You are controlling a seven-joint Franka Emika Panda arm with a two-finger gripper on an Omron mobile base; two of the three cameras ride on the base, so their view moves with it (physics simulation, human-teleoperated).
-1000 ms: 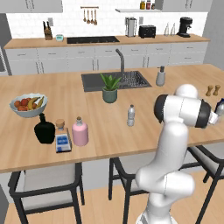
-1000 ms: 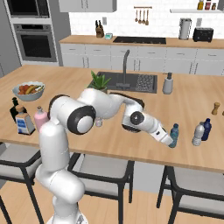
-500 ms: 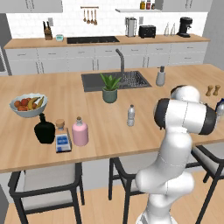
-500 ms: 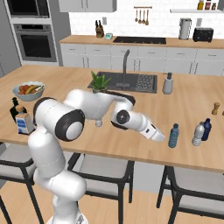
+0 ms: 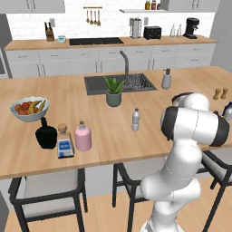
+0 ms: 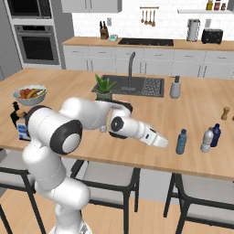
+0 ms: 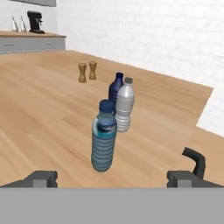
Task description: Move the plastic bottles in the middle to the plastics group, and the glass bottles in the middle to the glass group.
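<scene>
My gripper (image 6: 163, 143) (image 7: 112, 177) is open and holds nothing, its fingertips (image 7: 43, 177) wide apart. A short way ahead the dark teal-blue plastic bottle (image 7: 104, 136) (image 6: 182, 141) stands upright on the island, free of the fingers. Just beyond it is the plastics group, a pale bottle (image 7: 124, 105) (image 6: 207, 140) with a dark blue one (image 7: 116, 86) (image 6: 216, 135) close behind. The clear slim bottle (image 5: 135, 119) stands alone mid-counter. The pink glass bottle (image 5: 83, 137) stands next to the square blue-label bottle (image 5: 65, 142) and the black flask (image 5: 46, 134).
Two brown shakers (image 7: 87, 71) (image 6: 225, 113) stand farther back on the island. A fruit bowl (image 5: 29, 108), a potted plant (image 5: 113, 90), the sink (image 5: 136, 83) and a soap dispenser (image 5: 166, 80) are on the island. Its edge (image 7: 197, 118) runs close in front of the bottles.
The gripper has pulled back from the teal-blue bottle, leftward in the right base view. The bottle stays standing beside the pale and dark blue ones.
</scene>
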